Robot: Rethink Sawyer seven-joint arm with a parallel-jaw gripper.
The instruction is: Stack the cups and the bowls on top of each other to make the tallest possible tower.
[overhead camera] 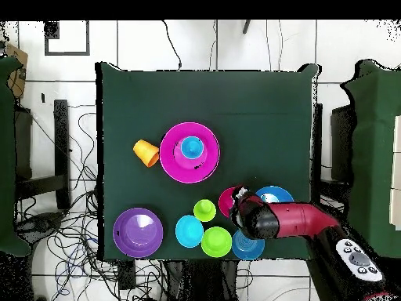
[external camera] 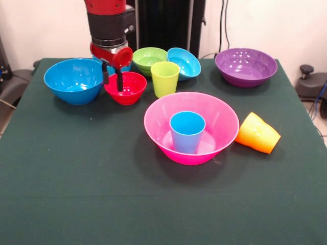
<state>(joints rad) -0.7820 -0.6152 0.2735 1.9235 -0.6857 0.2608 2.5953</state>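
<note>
From the front, we see the gripper (external camera: pixel 112 79) hanging over the small red bowl (external camera: pixel 125 88), its jaws apart and dipping across the left rim — not yet clamped on anything. The large blue bowl (external camera: pixel 74 80) sits just beside it. The tower so far is only the light blue cup (external camera: pixel 187 131) standing upright inside the huge pink bowl (external camera: pixel 191 126); the orange cup (external camera: pixel 257 133) lies tipped beside it.

Overhead, the arm (overhead camera: pixel 294 220) covers most of the red bowl. We judge the risk is a thin rim pinch — the glossy bowl could slip or tilt, or nudge the lime green cup (overhead camera: pixel 204 209) nearby.
</note>
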